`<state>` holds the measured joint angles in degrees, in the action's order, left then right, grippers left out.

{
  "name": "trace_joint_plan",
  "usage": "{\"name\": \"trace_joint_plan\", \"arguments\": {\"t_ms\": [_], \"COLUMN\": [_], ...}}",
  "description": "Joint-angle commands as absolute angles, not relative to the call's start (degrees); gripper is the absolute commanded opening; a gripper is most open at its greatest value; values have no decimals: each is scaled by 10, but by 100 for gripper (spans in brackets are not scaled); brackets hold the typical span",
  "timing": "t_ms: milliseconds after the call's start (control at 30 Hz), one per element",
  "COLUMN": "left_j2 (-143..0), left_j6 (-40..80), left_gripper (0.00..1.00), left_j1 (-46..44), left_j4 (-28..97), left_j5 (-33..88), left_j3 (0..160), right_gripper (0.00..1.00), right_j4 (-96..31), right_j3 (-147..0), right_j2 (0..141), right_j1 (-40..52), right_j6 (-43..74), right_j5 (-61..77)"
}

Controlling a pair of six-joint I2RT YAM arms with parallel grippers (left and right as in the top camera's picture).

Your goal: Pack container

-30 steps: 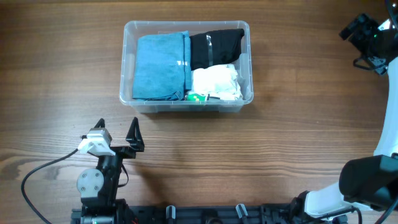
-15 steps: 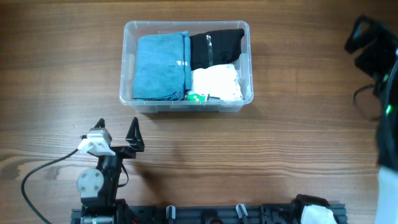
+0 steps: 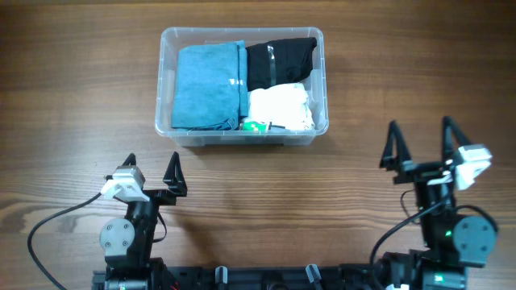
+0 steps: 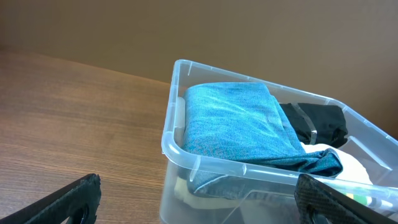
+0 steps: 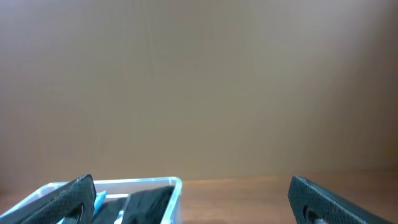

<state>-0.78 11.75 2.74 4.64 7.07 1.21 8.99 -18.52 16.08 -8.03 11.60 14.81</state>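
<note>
The clear container (image 3: 164,80) stands at the table's back middle. It holds a folded blue garment (image 3: 206,85) on the left, a black garment (image 3: 279,61) at the back right and a white garment (image 3: 279,108) at the front right. My left gripper (image 3: 151,170) is open and empty near the front left, short of the container. My right gripper (image 3: 421,143) is open and empty at the front right. The left wrist view shows the container (image 4: 175,143) close ahead with the blue garment (image 4: 233,124). The right wrist view shows the container's corner (image 5: 177,184) low at the left.
A green and white tag (image 3: 255,126) lies at the container's front wall. A black cable (image 3: 56,219) runs from the left gripper. Bare wooden table (image 3: 72,89) lies around the container.
The right arm has swung down from the far right edge to the front right of the table, gripper open. The left arm and the container have not moved.
</note>
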Motion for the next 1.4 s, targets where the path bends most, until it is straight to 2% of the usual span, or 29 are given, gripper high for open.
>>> {"name": "trace_joint_plan", "arguments": {"t_ms": [0,333,633,967,1367], "left_j2": [-2,-2,-2,-2,-2], "left_j6": [125,125,125,125,125], "left_gripper": [100,100,100,100,100], "left_j1": [30,30,30,30,30], "left_j4": [45,45,45,45,45], "left_j5": [63,63,63,63,63], "left_j3": [6,6,6,6,6], "right_gripper": [100,100,100,100,100], "right_j4": [115,117,9,10,12], "right_j3": [-112,-2,-3,-3,-3], "right_j2": [115,27,2,2,2], "right_j1": [-65,-43,-43,-43,-43], "right_j6": [105,104,104,105,-31], "right_j5": [152,125,123,123,163]}}
